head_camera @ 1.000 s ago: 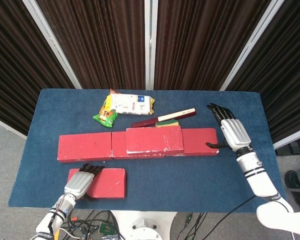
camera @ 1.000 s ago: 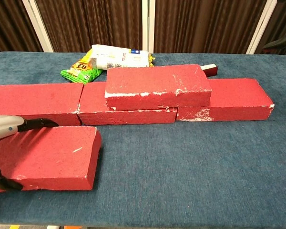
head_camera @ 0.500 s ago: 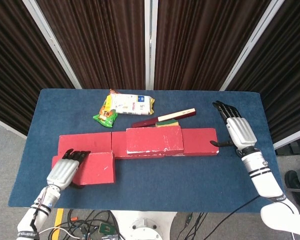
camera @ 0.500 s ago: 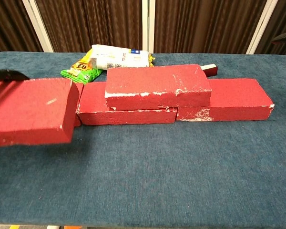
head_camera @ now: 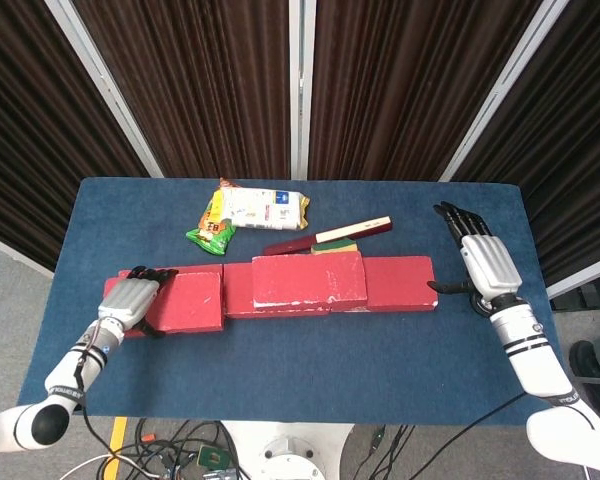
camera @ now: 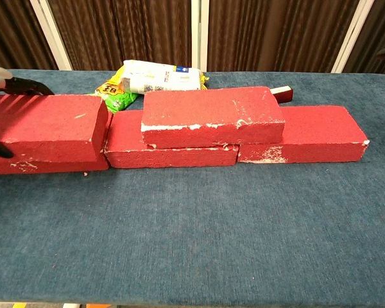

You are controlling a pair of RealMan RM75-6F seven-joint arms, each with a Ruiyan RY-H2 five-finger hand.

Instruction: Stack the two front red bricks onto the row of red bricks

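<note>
- Change since the earlier frames: the left hand (head_camera: 130, 297) has carried the second front brick (head_camera: 177, 302) from the front left of the table (head_camera: 310, 370) up onto the left end of the row of red bricks (head_camera: 400, 283); the right hand (head_camera: 483, 262) has drifted slightly toward the right table edge.
- Head view: the left hand grips the left end of the second front brick, fingers curled over its far edge. This brick lies on the row's left end, near the left table edge.
- Head view: the first stacked brick (head_camera: 309, 277) sits on the middle of the row.
- Head view: the right hand holds nothing, fingers extended and slightly apart, near the right table edge, beside the row's right end.
- Head view: snack packets (head_camera: 242, 213) and a wooden stick (head_camera: 352, 231) lie behind the row.
- Chest view: only the left fingertips (camera: 27, 86) show, over the second front brick (camera: 48, 127); the right hand is barely visible here.
- Chest view: the stacking height is clear here; the first stacked brick (camera: 212, 116) bridges two row bricks (camera: 308, 135).
</note>
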